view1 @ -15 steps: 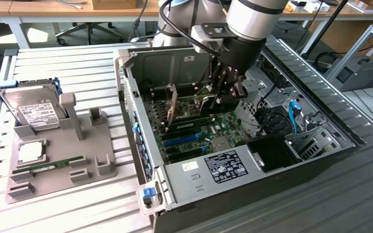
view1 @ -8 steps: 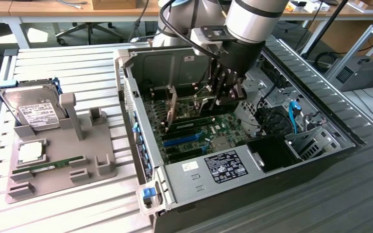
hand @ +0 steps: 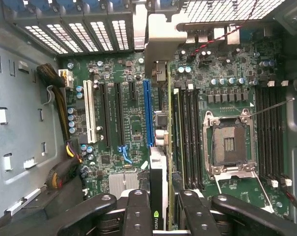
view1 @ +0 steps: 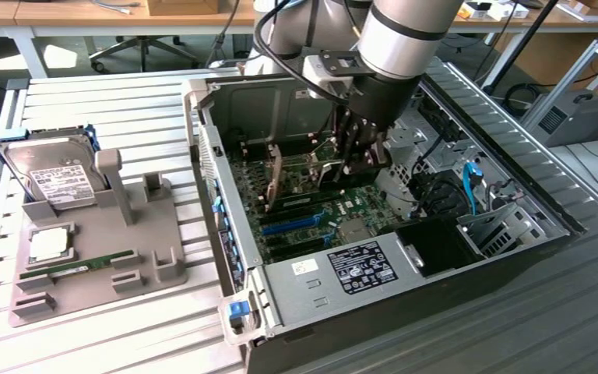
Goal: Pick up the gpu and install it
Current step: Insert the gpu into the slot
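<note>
The gpu (hand: 158, 169) shows edge-on in the wrist view, a thin card with a black and white face. Its silver end bracket (hand: 161, 37) reaches the case's rear slot openings. My gripper (hand: 161, 199) is shut on the card, with one black finger (hand: 137, 209) on each side. The card stands upright over the motherboard (hand: 124, 123), right beside the long blue slot (hand: 148, 113); I cannot tell whether it is seated. In the exterior view my gripper (view1: 357, 160) is down inside the open computer case (view1: 310, 288), with the gpu (view1: 290, 178) running from it toward the case's rear wall.
On the exterior view's left a grey fixture (view1: 159, 269) holds a silver hard drive (view1: 55, 183), a processor chip (view1: 50, 245) and a memory stick (view1: 75, 267). Inside the case lie a bare processor socket (hand: 229, 145), a white slot (hand: 91, 110), cables (hand: 60, 98) and drive bays (view1: 497, 226).
</note>
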You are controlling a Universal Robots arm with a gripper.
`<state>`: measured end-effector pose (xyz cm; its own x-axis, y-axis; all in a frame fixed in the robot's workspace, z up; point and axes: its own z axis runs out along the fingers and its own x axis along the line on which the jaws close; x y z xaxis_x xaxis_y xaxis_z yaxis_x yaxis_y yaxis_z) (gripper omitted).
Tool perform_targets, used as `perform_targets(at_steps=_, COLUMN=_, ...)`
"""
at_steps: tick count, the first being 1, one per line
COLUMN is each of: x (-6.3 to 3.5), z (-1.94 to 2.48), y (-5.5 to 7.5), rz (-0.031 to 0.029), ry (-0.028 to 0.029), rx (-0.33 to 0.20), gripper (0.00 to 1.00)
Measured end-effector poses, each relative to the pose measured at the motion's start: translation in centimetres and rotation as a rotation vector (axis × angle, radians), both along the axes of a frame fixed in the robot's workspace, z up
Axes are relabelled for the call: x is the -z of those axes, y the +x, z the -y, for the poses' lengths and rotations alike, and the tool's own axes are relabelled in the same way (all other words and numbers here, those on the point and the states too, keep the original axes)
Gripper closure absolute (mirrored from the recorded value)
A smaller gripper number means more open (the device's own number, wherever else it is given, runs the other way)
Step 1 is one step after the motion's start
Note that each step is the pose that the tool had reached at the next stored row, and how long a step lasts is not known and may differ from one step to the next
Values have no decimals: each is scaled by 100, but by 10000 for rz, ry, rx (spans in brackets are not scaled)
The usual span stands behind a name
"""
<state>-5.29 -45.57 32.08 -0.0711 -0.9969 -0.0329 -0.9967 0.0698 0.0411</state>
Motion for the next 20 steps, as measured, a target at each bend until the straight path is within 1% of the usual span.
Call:
perform_targets(at_steps=4, x=16, z=0, y=-3, rz=-1, ry=-4, rx=-3, gripper=73)
perform_targets(at_steps=10, x=30, z=0, y=-4, rz=0, ry=-3, rx=-217, gripper=73)
perform_targets(at_steps=20, x=165, z=0, y=-23, rz=0, ry=-2, rx=-243, gripper=73)
